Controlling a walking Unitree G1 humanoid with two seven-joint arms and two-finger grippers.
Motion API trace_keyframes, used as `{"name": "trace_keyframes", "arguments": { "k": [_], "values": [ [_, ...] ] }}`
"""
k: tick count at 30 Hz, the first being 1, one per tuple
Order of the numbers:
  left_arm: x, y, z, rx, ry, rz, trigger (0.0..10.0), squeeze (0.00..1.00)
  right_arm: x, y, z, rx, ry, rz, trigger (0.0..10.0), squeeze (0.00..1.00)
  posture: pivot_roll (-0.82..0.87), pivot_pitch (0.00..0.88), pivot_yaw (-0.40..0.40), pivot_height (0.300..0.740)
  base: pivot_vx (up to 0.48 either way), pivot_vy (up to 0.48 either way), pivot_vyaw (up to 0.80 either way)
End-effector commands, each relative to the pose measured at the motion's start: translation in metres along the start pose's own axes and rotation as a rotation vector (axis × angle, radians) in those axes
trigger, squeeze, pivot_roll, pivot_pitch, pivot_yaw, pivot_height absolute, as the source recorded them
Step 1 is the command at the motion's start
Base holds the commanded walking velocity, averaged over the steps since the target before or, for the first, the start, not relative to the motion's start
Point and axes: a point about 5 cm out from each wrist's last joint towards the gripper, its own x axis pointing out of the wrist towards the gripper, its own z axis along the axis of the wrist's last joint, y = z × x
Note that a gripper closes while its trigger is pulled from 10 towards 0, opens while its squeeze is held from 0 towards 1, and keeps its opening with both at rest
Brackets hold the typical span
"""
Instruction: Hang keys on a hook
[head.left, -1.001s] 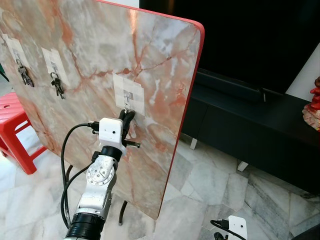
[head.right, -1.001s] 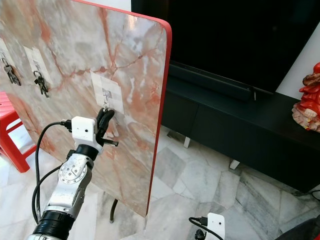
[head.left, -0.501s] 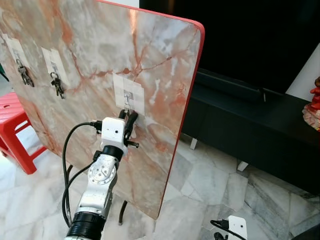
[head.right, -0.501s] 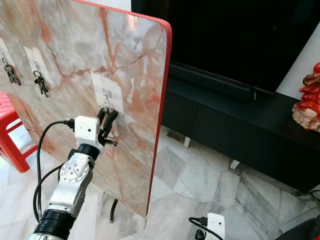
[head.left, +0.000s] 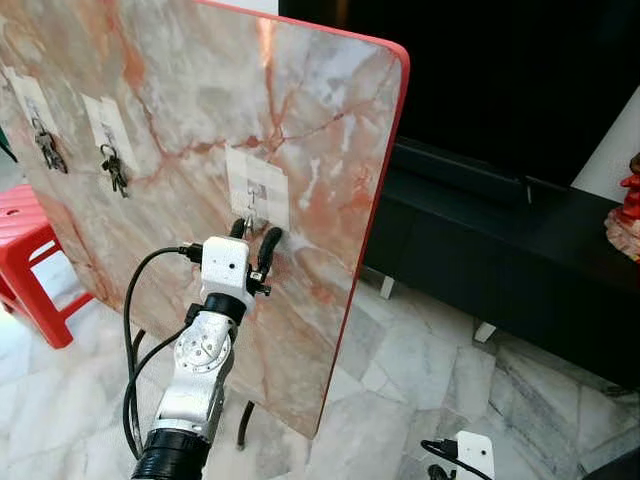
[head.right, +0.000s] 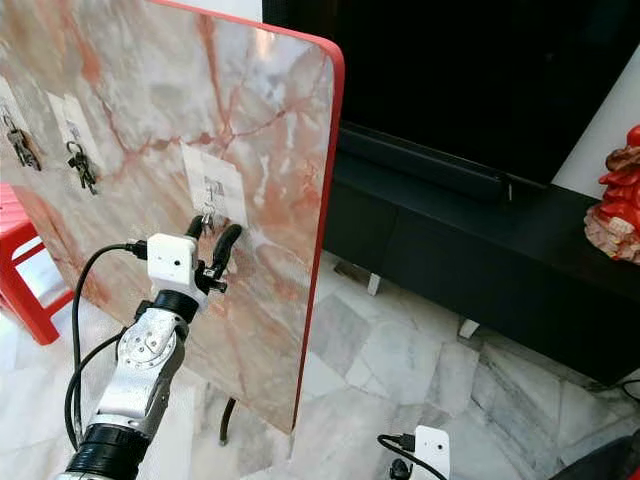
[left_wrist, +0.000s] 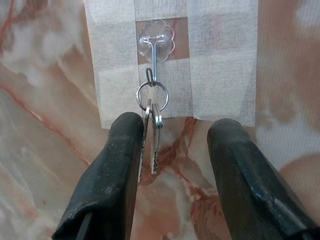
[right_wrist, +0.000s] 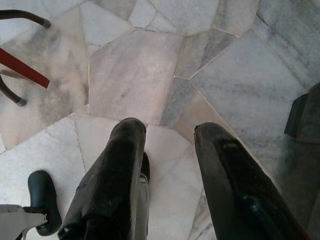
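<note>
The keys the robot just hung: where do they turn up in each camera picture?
Left eye view: keys hang between the open left gripper fingers.
Right eye view: keys at the same spot.
Left wrist view: keys, close up, centre.
Right wrist view: floor, no keys.
Shared landmark: the hook on its white tape patch.

Place: a home living room.
Floor: pale marble tiles (head.right: 400, 350) in irregular pieces.
At 2 o'clock: a long low black TV cabinet (head.right: 480, 250) under a big dark screen (head.right: 470, 70).
At 3 o'clock: a red figurine (head.right: 618, 195).
At 9 o'clock: a red plastic stool (head.left: 28, 250).
</note>
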Motion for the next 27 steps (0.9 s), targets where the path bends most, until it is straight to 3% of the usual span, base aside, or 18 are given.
{"name": "trace_keyframes", "arguments": {
  "k": [1,17,20,23,24,26,27],
  "values": [
    [-0.0002,-0.0014,0.0036,-0.018,-0.009,-0.006,10.0,0.59,-0.0004,-0.0038,-0.0014,-0.011,0.009,-0.007,10.0,0.0,0.06,0.0,-0.12,0.74,0.0,0.0,0.0],
    [0.0037,-0.002,0.0053,-0.009,0.0,0.004,10.0,0.6,-0.0004,-0.0034,-0.0013,-0.011,0.011,-0.005,10.0,0.0,0.06,0.0,-0.119,0.74,0.0,0.0,0.0],
    [0.0071,-0.0013,0.0088,0.057,-0.015,0.012,10.0,0.58,-0.0004,-0.0035,-0.0014,-0.012,0.011,-0.004,10.0,0.0,0.06,0.0,-0.12,0.74,0.0,0.0,0.0],
    [0.0076,-0.0014,0.0083,0.032,-0.012,0.028,10.0,0.56,-0.0004,-0.0035,-0.0015,-0.012,0.011,-0.004,10.0,0.0,0.06,0.0,-0.12,0.74,0.0,0.0,0.0],
    [0.0071,-0.0013,0.0076,0.026,-0.009,0.032,10.0,0.35,-0.0004,-0.0035,-0.0016,-0.011,0.011,-0.005,10.0,0.0,0.06,0.0,-0.12,0.74,0.0,0.0,0.0],
    [0.0069,-0.0013,0.0075,0.029,-0.009,0.031,10.0,0.35,-0.0004,-0.0035,-0.0016,-0.011,0.011,-0.005,10.0,0.0,0.06,0.0,-0.12,0.74,0.0,0.0,0.0],
    [0.001,-0.0003,0.0051,0.011,-0.01,0.03,10.0,0.0,-0.0004,-0.0034,-0.0016,-0.012,0.011,-0.005,10.0,0.0,0.06,0.0,-0.12,0.74,0.0,0.0,0.0]
  ]
}}
